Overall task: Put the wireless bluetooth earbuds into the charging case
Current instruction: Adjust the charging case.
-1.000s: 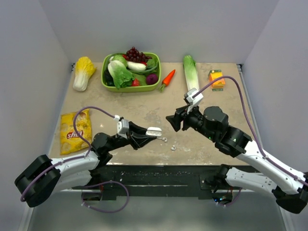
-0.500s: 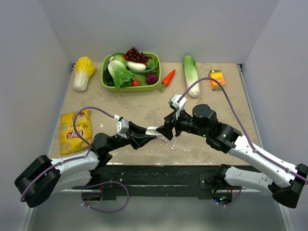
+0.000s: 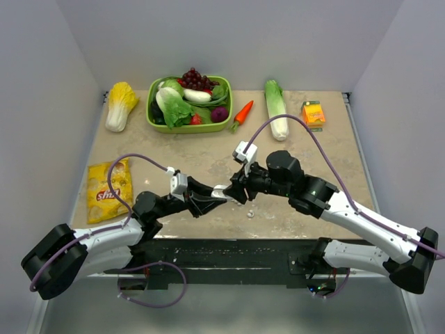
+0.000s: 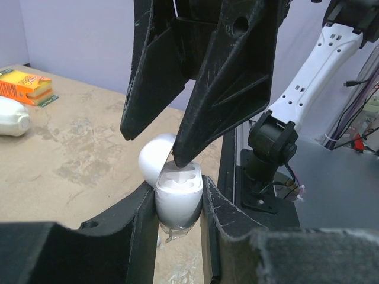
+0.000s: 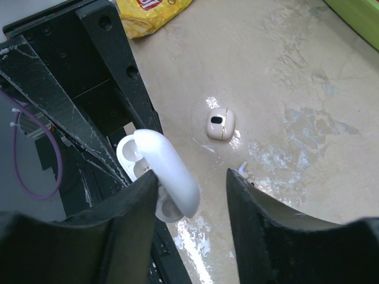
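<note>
Charging case (image 4: pixel 177 202), lid swung open, sits clamped in the left gripper's (image 4: pixel 177 190) closed jaws near the table's (image 3: pixel 320 156) 6 o'clock edge. Right gripper (image 5: pixel 192 177) hangs directly over it, jaws parted, holding nothing. Two earbuds lie at the case's 4 o'clock.

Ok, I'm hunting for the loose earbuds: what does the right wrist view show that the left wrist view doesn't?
Right wrist only: two earbuds lying on the table, apart from the charging case, and the yellow chips bag. Left wrist only: the orange box. Both: that case, open, clamped in the left gripper, with the right gripper open just above it.
</note>
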Controlling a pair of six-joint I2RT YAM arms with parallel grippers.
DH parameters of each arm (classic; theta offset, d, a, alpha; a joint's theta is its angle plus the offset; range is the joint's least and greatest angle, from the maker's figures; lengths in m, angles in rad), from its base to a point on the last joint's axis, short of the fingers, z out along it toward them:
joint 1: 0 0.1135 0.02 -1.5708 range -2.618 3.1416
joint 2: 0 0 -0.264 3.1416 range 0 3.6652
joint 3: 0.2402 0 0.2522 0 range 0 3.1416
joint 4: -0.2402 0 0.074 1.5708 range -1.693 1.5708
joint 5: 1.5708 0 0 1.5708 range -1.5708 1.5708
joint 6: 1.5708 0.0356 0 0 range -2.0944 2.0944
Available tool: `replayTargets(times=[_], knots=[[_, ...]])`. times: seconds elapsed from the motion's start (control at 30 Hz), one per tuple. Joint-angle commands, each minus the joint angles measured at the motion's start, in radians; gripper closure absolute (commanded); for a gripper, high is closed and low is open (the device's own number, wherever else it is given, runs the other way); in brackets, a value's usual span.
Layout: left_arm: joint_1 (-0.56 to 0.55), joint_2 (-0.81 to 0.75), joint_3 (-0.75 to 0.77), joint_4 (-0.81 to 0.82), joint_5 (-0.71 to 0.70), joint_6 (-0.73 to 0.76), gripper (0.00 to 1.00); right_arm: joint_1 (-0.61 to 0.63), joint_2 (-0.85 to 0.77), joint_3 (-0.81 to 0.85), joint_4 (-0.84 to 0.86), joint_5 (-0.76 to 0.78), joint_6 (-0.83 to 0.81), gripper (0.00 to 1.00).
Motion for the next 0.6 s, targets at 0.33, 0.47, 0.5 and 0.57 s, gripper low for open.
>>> replayTargets(times=[0.33,0.47,0.5,0.57], knots=[[-0.002,0.011,0.031,0.113,0.061,-0.013,1.0,0.005,-0.003,0.044,0.013,-0.068,-0.03,0.92],[-0.003,0.036,0.042,0.127,0.07,-0.039,0.93,0.009,-0.011,0.052,0.006,-0.063,-0.046,1.0],[-0.002,0.042,0.045,0.132,0.079,-0.045,0.83,0.012,-0.016,0.053,0.001,-0.058,-0.05,1.0],[-0.002,0.064,0.057,0.139,0.09,-0.055,0.75,0.022,-0.022,0.058,-0.008,-0.049,-0.058,1.0]])
